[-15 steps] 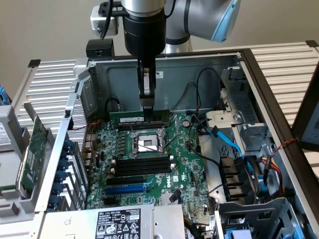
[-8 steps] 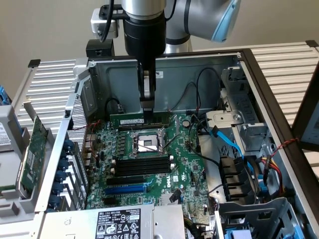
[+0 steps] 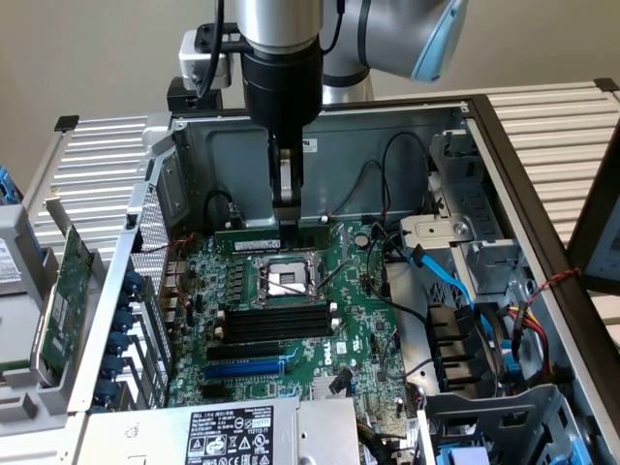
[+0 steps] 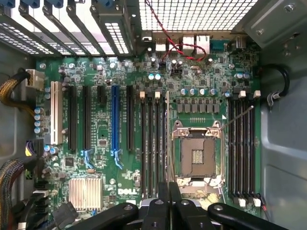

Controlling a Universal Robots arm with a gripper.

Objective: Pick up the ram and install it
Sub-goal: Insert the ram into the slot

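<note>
Desk (image 3: 87, 165): slatted metal surface, runs across the back and both sides of the exterior view, carrying the open computer case.
Computer case (image 3: 387, 126): grey metal, lying open-side up, filling the middle of the exterior view.
Robot arm (image 3: 281, 58): comes down from the top centre of the exterior view into the case.
Motherboard (image 3: 363, 329) (image 4: 103, 129): green, flat on the case floor, centre of the exterior view.
Power supply (image 3: 232, 436): labelled box at the bottom centre of the exterior view.
Expansion card (image 3: 60, 291): green, standing outside the case at the exterior view's left.
Pincer (image 3: 288, 203) (image 4: 169, 189): black, closed almost fully, tips pinching the top edge of the ram.
Ram (image 3: 247, 235) (image 4: 168, 134): long green stick, held level and on edge, just above the CPU socket in the exterior view; in the wrist view seen edge-on as a thin line, parallel to the memory slots; whether it touches a slot cannot be told.
Memory slots (image 3: 276, 325) (image 4: 151, 143): black bank, just below the socket in the exterior view.
CPU socket (image 3: 288, 281) (image 4: 196, 153): open metal frame, centre of the board.
</note>
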